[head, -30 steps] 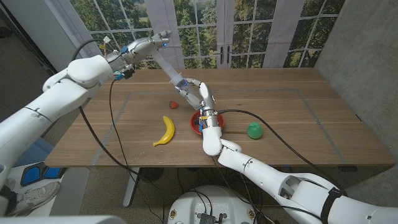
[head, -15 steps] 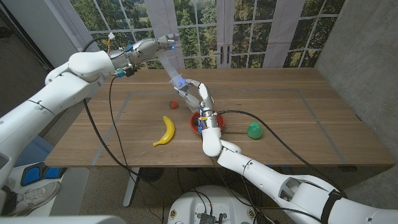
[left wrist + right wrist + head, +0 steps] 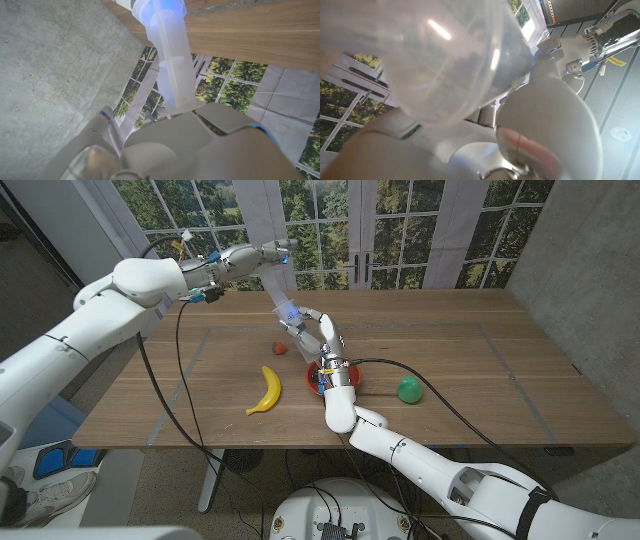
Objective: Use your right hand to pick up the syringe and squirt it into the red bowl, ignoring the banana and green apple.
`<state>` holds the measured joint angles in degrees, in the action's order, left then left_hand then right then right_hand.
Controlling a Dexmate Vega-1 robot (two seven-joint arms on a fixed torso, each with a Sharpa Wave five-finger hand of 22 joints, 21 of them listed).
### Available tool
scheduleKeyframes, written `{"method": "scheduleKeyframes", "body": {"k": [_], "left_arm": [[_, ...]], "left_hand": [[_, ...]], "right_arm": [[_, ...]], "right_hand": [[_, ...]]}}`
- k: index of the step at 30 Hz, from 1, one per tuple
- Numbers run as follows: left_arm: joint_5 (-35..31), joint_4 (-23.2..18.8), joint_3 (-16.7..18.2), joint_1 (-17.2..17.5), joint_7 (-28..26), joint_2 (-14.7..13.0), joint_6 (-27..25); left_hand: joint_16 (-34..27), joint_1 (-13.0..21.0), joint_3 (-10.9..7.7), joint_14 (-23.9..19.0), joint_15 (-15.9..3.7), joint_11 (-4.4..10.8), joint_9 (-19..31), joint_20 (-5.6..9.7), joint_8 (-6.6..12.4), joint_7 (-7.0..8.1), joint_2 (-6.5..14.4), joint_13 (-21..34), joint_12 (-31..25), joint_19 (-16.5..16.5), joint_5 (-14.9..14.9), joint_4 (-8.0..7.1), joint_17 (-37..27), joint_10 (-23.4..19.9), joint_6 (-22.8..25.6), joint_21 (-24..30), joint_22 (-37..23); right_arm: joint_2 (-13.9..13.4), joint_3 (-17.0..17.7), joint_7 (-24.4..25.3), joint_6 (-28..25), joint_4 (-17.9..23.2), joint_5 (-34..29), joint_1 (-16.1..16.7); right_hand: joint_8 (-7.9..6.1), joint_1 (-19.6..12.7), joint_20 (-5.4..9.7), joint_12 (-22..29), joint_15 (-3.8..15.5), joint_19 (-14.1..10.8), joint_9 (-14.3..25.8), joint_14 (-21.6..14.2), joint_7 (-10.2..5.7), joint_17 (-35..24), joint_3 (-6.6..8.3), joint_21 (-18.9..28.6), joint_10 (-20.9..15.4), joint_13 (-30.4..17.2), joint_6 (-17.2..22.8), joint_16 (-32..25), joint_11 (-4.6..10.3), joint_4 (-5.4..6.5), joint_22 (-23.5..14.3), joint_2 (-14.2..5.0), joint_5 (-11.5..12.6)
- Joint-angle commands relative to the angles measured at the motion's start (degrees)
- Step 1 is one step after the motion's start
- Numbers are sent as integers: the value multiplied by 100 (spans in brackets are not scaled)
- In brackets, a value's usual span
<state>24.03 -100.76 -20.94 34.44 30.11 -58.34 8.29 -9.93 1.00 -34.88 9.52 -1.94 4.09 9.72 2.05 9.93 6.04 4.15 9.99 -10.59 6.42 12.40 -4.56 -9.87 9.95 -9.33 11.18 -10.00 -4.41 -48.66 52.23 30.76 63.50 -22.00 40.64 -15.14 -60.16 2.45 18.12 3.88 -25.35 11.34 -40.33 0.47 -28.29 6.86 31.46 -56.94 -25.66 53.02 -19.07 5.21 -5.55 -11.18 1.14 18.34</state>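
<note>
- Two hands are seen on one large clear syringe (image 3: 280, 292), which is held slanted above the far middle of the wooden table (image 3: 480, 370).
- The syringe is shown as a wide see-through barrel with a pale plunger rod running up out of it; a blue glow or tint is seen inside the barrel near its upper end.
- In the left wrist view the syringe (image 3: 170, 65) is seen as a frosted, bluish-white tube with a ring-like step partway along its length.
- In the right wrist view the syringe (image 3: 440, 60) is seen very close as a clear, rounded wall with bright reflections on it.
- The lower barrel is gripped by the right hand (image 3: 322, 340), whose fingers are wrapped around it, just above the red bowl (image 3: 316, 379).
- The upper, plunger end is met by the left hand (image 3: 262, 254); its fingers are at the rod's top, though whether they are closed about it, or how tightly, cannot be told.
- The red bowl is partly hidden under the right wrist.
- A banana (image 3: 266, 391) is laid on the table to the robot's left of the bowl, apart from it.
- A green apple (image 3: 408, 389) is set to the bowl's other side, well apart.
- A small red object (image 3: 280, 348) is seen on the table just beyond the banana, near the syringe's lower end.
</note>
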Motion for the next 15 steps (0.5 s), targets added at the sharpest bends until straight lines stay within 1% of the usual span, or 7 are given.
{"method": "scheduleKeyframes", "body": {"k": [1, 6, 15], "left_arm": [[23, -218, 46, 149, 2, -124, -41], [30, -280, 76, 221, -26, -165, -49], [6, -295, 78, 241, -24, -174, -35]], "left_hand": [[-12, -8, 15, 549, -413, -3, 13, 317, 16, -2, 277, 23, -12, 27, 13, 1, -9, 298, -67, 4, -18], [-14, -7, 17, 551, -414, -1, 13, 319, 18, -4, 275, 23, -13, 36, 14, 0, -9, 303, -70, 1, -18], [-16, -4, 22, 557, -419, -5, 13, 321, 24, -10, 272, 23, -18, 44, 17, -2, -8, 306, -71, 0, -18]], "right_arm": [[3, -1, 59, -8, -1, -98, -13], [56, -12, 81, 8, -114, -82, -74], [133, -70, 135, 59, -364, -92, -229]], "right_hand": [[-27, -819, 723, -28, 874, 17, 9, -51, -1234, -14, -29, 52, -710, -15, 1285, 6, 686, -1, -18, -857, 23], [-18, -818, 725, -43, 877, 17, 9, -50, -1237, -8, -39, 60, -704, -16, 1281, 18, 684, 6, -17, -865, 25], [-2, -829, 729, -64, 882, 26, 10, -72, -1242, -13, -65, 73, -698, -27, 1276, 18, 683, 6, -15, -865, 29]]}}
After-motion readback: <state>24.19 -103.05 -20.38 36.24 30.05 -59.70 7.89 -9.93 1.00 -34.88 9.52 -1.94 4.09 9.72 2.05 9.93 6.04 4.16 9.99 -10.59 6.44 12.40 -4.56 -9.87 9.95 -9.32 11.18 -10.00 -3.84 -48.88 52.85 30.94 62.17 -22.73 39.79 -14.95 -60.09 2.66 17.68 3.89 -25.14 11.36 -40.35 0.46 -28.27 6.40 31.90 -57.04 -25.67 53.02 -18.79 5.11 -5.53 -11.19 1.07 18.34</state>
